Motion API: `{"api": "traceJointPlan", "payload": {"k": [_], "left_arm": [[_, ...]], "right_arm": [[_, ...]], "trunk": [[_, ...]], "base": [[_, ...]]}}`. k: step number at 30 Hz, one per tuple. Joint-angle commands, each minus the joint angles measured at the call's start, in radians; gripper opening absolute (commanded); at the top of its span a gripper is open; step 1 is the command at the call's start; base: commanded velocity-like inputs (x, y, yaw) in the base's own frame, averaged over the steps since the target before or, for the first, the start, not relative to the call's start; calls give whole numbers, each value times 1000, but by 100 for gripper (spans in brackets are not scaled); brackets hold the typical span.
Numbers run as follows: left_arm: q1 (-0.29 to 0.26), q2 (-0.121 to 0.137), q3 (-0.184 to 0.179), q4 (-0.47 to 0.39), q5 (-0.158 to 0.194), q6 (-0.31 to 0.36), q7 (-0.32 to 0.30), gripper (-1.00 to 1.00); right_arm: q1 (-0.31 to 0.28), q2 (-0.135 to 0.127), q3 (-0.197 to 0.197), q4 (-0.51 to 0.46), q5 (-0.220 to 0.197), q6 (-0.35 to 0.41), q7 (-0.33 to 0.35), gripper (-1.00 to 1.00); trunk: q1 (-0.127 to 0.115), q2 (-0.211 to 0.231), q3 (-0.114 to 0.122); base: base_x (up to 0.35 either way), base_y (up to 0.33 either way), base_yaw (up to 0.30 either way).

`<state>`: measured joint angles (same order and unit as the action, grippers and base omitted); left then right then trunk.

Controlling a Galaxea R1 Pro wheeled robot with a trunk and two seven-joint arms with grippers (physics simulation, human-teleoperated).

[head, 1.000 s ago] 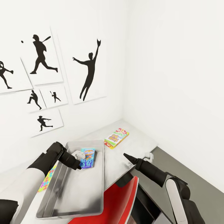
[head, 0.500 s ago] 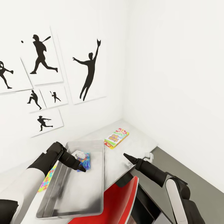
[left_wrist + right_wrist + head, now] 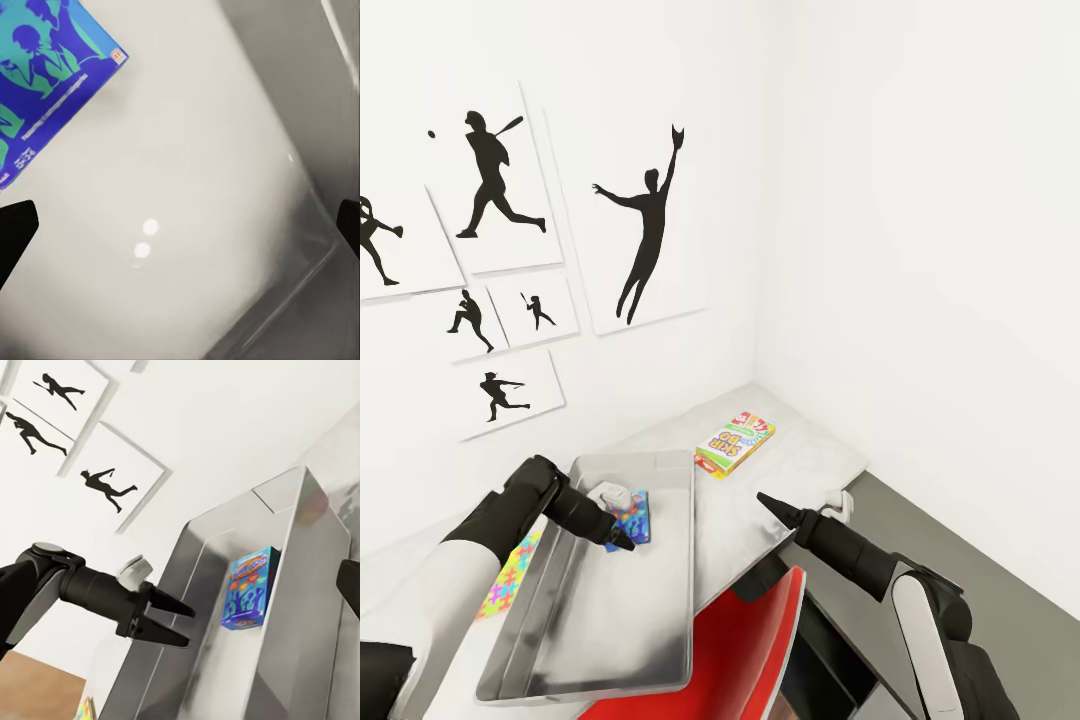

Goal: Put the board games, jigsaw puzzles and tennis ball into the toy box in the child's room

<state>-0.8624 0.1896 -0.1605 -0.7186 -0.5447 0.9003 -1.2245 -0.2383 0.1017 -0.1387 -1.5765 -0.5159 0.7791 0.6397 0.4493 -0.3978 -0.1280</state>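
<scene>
- Where the toy box, a long shallow grey metal tray, lies on the table, a blue puzzle box rests flat on its floor near the far end wall, apart from the side walls.
- That puzzle box is blue and teal with dark figure shapes and a bright banner; the left wrist view catches one corner on the pale tray floor.
- Left gripper hangs inside the tray just over the puzzle box, its arm reaching in over the left wall; its black fingers are spread apart and hold nothing.
- Right gripper points up and away above the table's near edge, right of the tray; whether it is parted or closed I cannot tell.
- A yellow SKIP-BO game lies flat beyond the tray's far right corner, toward the table's far corner by the wall.
- A multicoloured jigsaw lies flat on the table just beside the tray's left wall.
- A red chair stands at the table's near edge.
</scene>
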Motion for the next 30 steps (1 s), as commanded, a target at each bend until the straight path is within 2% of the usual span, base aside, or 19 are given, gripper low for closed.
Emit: {"api": "traceJointPlan", "payload": {"k": [1,3,6,12,16,23,28,30], "left_arm": [[-1,1,21,-2,-7,5,-23,100],[0,3,67,-3,-6,-6,-65,100],[-1,13,102,-4,-7,-31,-138,100],[-1,47,114,-4,-7,-40,-232,100],[0,68,137,-4,-7,-41,-299,100],[2,90,243,-4,-6,-52,-346,100],[8,95,352,-4,0,-96,-346,100],[11,95,383,-4,5,-102,-346,100]], "right_arm": [[-1,1,-2,0,-1,6,3,100],[-1,1,-2,0,-1,6,4,100],[-1,1,-2,0,-1,6,5,100],[-1,1,-2,0,-1,6,5,100],[-1,1,-2,0,-1,6,5,100],[-1,1,-2,0,-1,6,5,100],[-1,1,-2,0,-1,6,6,100],[-1,1,-2,0,-1,6,6,100]], "trunk": [[1,-2,-2],[1,-2,-2],[1,-2,-2],[1,-2,-2],[1,-2,-2],[1,-2,-2],[1,-2,-2],[1,-2,-2]], "base": [[0,0,0],[0,0,0],[0,0,0],[0,0,0],[0,0,0],[0,0,0],[0,0,0],[0,0,0]]}}
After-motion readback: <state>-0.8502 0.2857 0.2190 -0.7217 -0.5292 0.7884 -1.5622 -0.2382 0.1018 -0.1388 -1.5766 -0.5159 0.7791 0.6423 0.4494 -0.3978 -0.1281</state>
